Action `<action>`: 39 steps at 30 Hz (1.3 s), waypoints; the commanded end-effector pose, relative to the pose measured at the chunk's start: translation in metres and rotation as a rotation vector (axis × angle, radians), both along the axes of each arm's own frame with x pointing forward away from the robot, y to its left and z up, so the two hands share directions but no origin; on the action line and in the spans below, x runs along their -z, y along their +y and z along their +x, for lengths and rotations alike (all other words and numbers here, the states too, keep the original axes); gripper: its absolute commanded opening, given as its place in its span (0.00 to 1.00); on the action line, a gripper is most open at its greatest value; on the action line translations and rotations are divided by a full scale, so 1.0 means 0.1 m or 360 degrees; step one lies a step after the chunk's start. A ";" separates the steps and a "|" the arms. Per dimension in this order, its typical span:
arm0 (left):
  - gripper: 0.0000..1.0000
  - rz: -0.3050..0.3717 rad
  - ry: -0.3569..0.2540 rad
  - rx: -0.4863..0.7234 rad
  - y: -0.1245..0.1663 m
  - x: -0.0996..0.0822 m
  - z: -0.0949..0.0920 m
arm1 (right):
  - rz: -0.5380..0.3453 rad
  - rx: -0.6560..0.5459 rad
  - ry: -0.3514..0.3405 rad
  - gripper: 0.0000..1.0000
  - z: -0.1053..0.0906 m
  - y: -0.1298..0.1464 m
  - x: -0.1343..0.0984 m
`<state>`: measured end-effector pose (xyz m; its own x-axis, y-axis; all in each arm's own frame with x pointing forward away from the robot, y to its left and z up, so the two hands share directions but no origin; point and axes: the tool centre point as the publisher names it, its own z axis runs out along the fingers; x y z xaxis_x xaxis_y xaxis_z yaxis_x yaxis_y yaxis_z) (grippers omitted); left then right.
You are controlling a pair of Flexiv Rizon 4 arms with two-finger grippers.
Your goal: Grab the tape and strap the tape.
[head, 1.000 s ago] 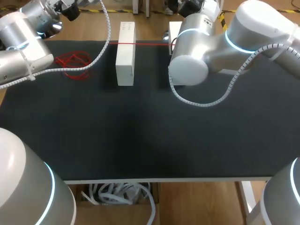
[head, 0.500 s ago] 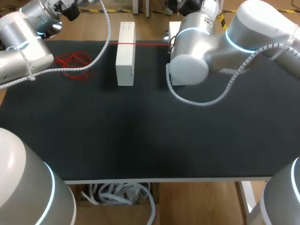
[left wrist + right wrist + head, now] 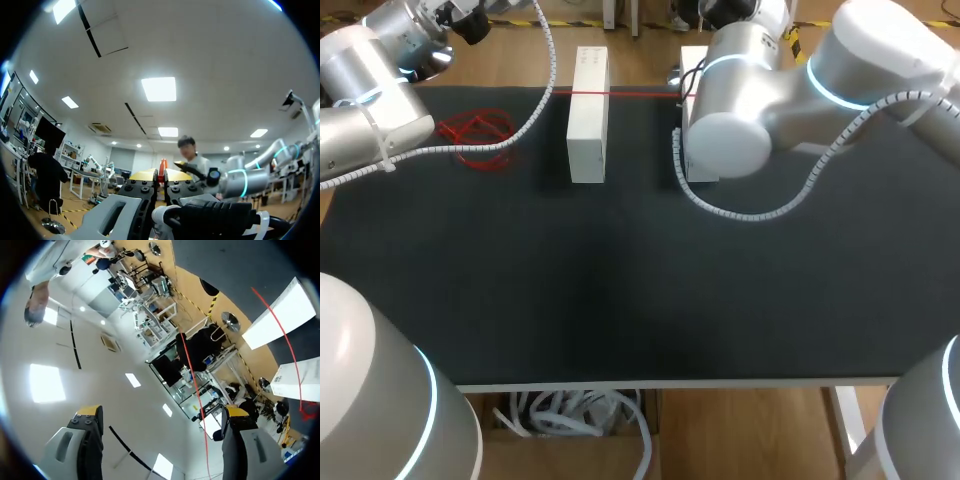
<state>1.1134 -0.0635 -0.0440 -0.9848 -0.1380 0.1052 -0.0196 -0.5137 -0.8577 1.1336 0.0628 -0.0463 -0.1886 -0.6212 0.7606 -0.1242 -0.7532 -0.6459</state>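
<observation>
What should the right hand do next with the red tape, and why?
Probably close the right hand gently on the red tape. Its fingers stand wide open, and a strand seems to run between them without touching either one. In the head view the tape lies stretched across the two white blocks, so it looks ready to be grabbed.

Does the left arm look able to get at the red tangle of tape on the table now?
Probably yes. The red tangle lies uncovered beside the left arm; only its white cable crosses over the tangle. The left gripper points upward, so it must turn down first.
</observation>
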 end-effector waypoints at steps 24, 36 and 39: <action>0.00 -0.0001 0.0001 -0.0005 -0.01 0.00 -0.01 | 0.0249 -0.0810 0.1068 1.00 0.02 0.03 0.00; 0.00 -0.0001 0.0001 -0.0005 -0.01 0.00 -0.01 | 0.0224 -0.0505 0.1116 1.00 0.02 -0.04 -0.05; 0.00 -0.0001 0.0001 -0.0005 -0.01 0.00 -0.01 | 0.0232 -0.0500 0.1127 1.00 0.01 -0.03 -0.05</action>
